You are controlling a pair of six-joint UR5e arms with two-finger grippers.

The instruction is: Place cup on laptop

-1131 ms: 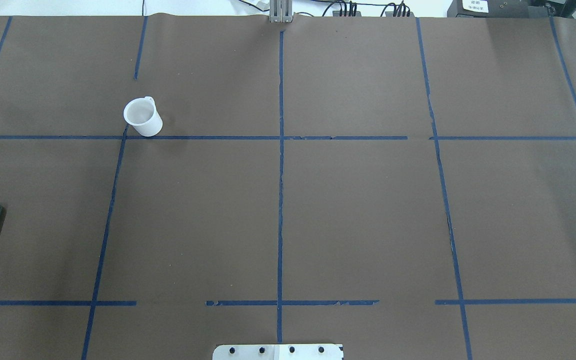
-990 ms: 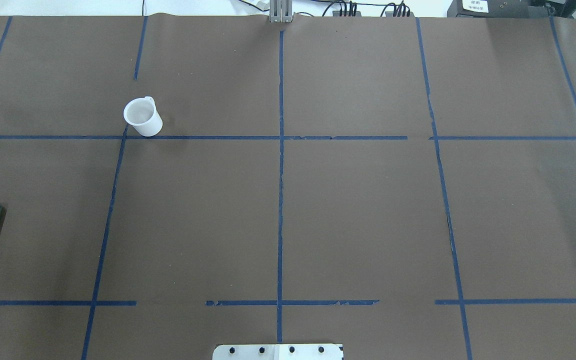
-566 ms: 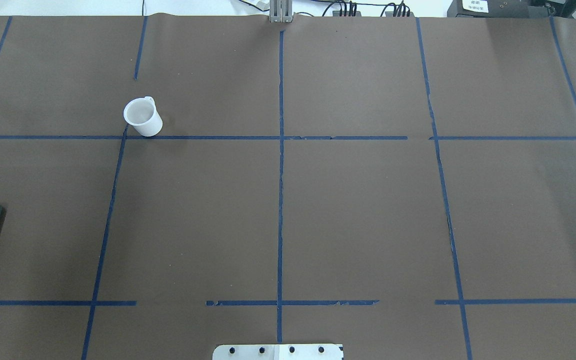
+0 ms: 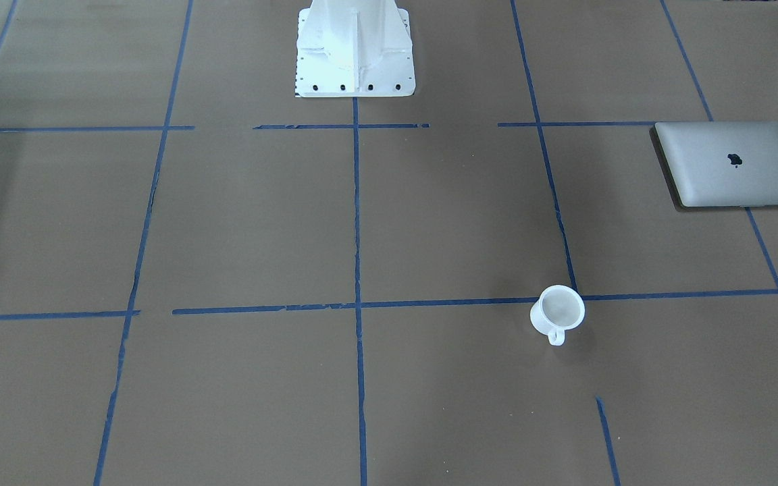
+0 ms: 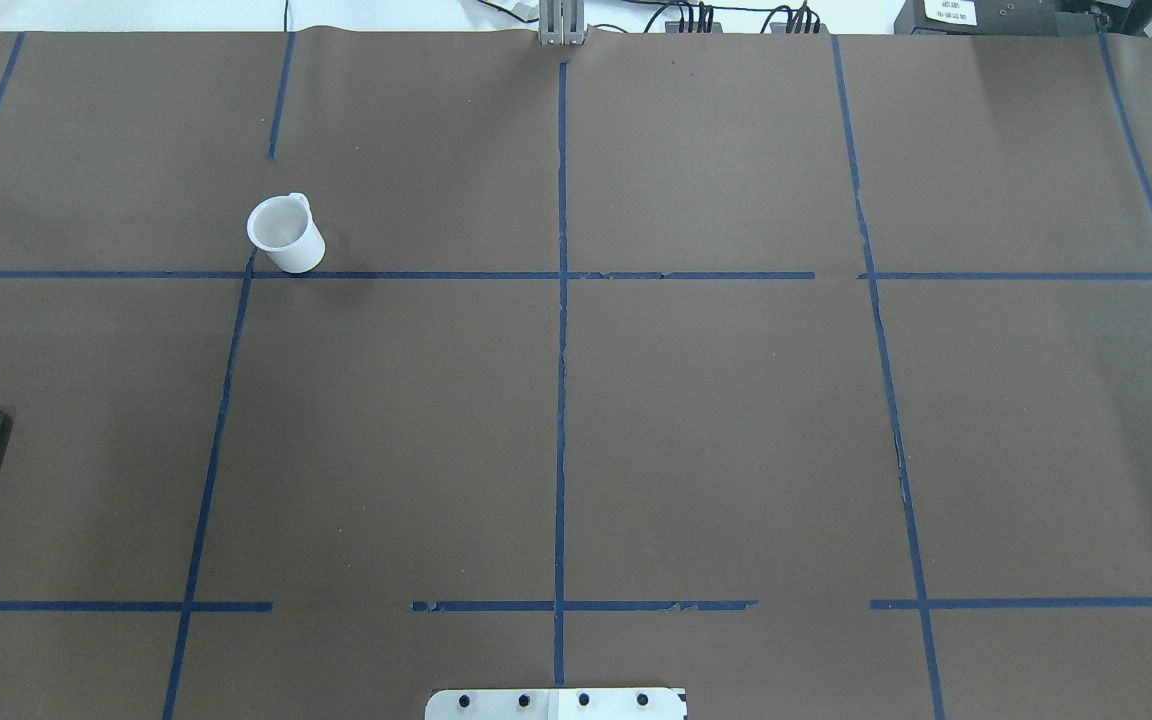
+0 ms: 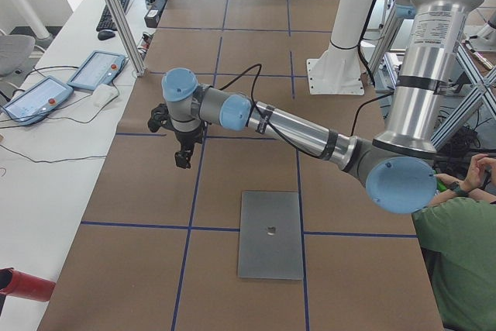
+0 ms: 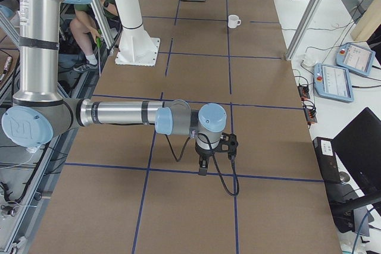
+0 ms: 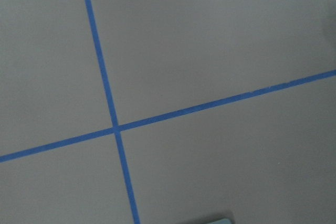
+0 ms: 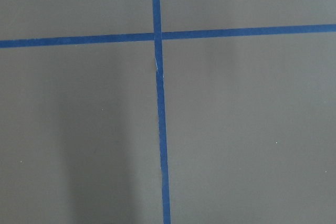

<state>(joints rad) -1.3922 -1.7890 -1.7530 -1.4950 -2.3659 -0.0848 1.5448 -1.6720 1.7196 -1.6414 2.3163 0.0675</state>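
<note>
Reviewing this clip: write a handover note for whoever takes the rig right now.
Left tool: shows only in a side view, above the table; open.
Right tool: likewise.
Cup: upright on the table, apart from the laptop, which lies closed on the left arm's side.
Done: nothing.
Left: grasp cup, set it on laptop.

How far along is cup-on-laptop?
Done: nothing. The small white mug stands alone on the brown table covering, apart from the closed silver-grey laptop. In hand: nothing; left gripper and right gripper are away from it. Left: grasp, carry, set on lid.
</note>
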